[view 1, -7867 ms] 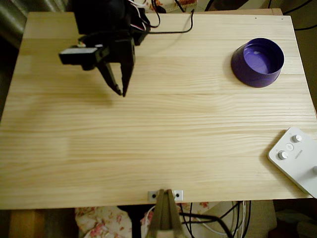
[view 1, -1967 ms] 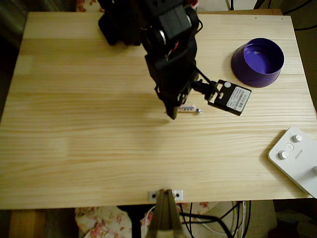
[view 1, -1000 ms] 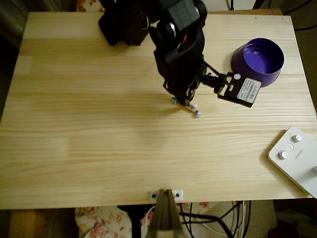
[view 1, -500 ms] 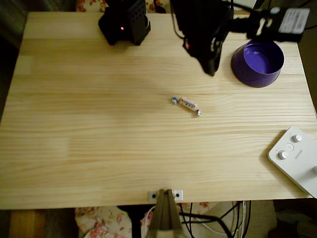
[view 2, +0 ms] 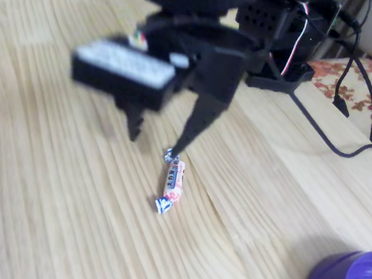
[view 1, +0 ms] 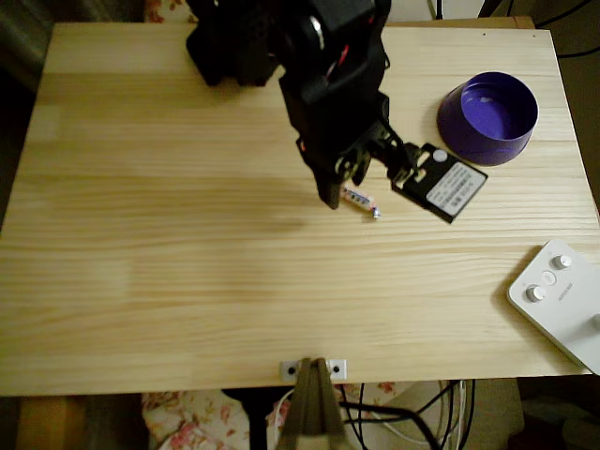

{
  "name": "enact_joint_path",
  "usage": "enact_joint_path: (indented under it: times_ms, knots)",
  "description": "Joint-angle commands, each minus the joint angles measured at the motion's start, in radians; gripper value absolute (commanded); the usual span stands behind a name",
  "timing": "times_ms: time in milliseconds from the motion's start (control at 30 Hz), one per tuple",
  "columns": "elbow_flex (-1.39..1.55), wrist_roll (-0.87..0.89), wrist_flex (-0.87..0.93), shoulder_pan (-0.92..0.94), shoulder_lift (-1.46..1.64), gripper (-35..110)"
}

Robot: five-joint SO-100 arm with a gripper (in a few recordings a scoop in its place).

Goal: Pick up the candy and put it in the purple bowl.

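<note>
Your gripper hangs just above the middle of the desk with its jaws partly open and nothing between them. In the fixed view the longer finger comes down almost onto the far twisted end of the candy, while the shorter finger sits off to the left over bare wood. So the opening is beside the sweet rather than around it.

The candy lies flat on the desk, near its centre and tilted slightly across the grain. From overhead the candy peeks out from under the dark arm. It lies loose on the wood, not gripped.

The bowl stands upright near the far right corner of the desk in the overhead view, well apart from the candy, its mouth open and ready to take a drop.

You probably want the jaws partly open so they can bracket the narrow middle of the sweet. As they stand, closing would likely pinch only a wrapper end or nudge the candy aside, so shift the opening over it first.
</note>
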Motion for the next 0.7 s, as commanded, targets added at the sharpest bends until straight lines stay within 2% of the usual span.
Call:
enact_joint_path:
  times_ms: [0,200,667]
  knots:
    - [0.005,0.034,0.014,-0.063,0.057,21]
    - [-0.002,0.055,-0.023,-0.12,0.041,22]
    - [0.011,0.005,-0.127,-0.055,-0.075,22]
